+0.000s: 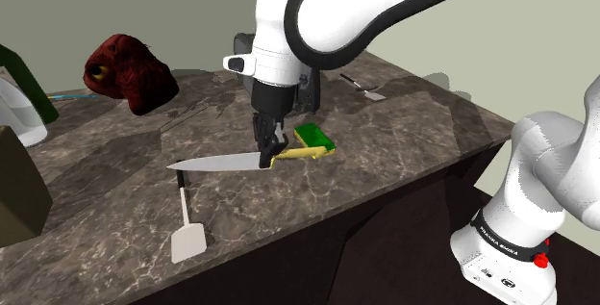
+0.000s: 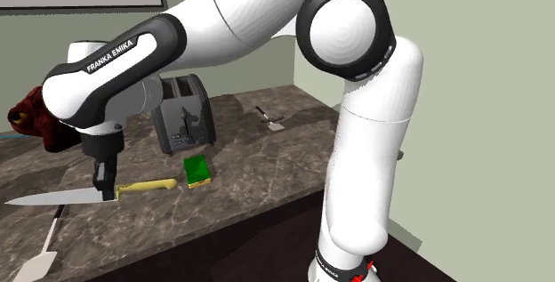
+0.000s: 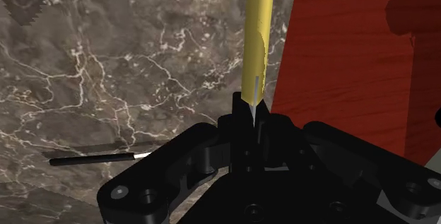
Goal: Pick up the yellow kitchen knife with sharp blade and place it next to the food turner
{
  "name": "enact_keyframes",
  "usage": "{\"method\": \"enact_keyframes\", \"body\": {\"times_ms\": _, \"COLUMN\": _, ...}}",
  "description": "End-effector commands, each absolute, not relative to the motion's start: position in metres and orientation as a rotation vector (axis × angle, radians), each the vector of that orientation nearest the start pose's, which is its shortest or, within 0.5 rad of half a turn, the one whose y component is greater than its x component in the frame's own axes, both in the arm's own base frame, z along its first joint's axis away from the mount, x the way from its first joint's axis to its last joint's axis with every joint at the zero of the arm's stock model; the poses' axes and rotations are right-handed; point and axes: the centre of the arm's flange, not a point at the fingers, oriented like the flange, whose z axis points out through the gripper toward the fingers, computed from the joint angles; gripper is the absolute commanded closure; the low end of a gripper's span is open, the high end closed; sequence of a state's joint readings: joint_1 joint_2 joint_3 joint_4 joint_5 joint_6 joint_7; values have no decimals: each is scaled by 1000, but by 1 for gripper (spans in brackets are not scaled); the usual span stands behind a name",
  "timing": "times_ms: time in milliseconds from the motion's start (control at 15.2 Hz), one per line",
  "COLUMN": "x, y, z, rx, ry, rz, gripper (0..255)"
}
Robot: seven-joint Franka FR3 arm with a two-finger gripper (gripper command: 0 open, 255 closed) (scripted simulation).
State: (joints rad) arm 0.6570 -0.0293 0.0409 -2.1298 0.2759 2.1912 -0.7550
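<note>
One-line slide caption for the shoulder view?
End effector shut on the yellow-handled knife, holding it over the dark veined counter near the food turner.

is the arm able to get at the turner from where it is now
Probably yes: the tool, shut on the knife, is close beside the turner, with just bare counter between them.

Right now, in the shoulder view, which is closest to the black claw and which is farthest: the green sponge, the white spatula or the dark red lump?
1. The green sponge: just beside the gripper, on the shoulder view's right.
2. The white spatula: lower left, near the counter's front edge.
3. The dark red lump: far upper left, at the back.
</note>
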Motion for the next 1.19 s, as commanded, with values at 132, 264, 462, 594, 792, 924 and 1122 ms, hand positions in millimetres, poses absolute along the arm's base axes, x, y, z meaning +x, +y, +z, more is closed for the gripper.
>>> {"method": "enact_keyframes", "body": {"times_ms": 132, "x": 411, "y": 357, "z": 411, "rx": -2316, "ry": -1764, "rz": -142, "gripper": 255}}
{"method": "enact_keyframes", "body": {"times_ms": 264, "x": 411, "y": 357, "z": 400, "rx": -2316, "ry": -1764, "rz": -142, "gripper": 255}}
{"method": "enact_keyframes", "body": {"times_ms": 462, "x": 411, "y": 357, "z": 384, "rx": -2316, "ry": -1764, "rz": -142, "gripper": 255}}
{"method": "enact_keyframes", "body": {"times_ms": 594, "x": 411, "y": 357, "z": 374, "rx": -2316, "ry": -1764, "rz": -142, "gripper": 255}}
{"method": "enact_keyframes", "body": {"times_ms": 792, "x": 411, "y": 357, "z": 358, "rx": -2316, "ry": -1764, "rz": -142, "gripper": 255}}
{"method": "enact_keyframes", "body": {"times_ms": 924, "x": 411, "y": 357, "z": 347, "rx": -2316, "ry": -1764, "rz": -142, "gripper": 255}}
{"method": "enact_keyframes", "body": {"times_ms": 1122, "x": 411, "y": 357, "z": 337, "rx": -2316, "ry": -1764, "rz": -142, "gripper": 255}}
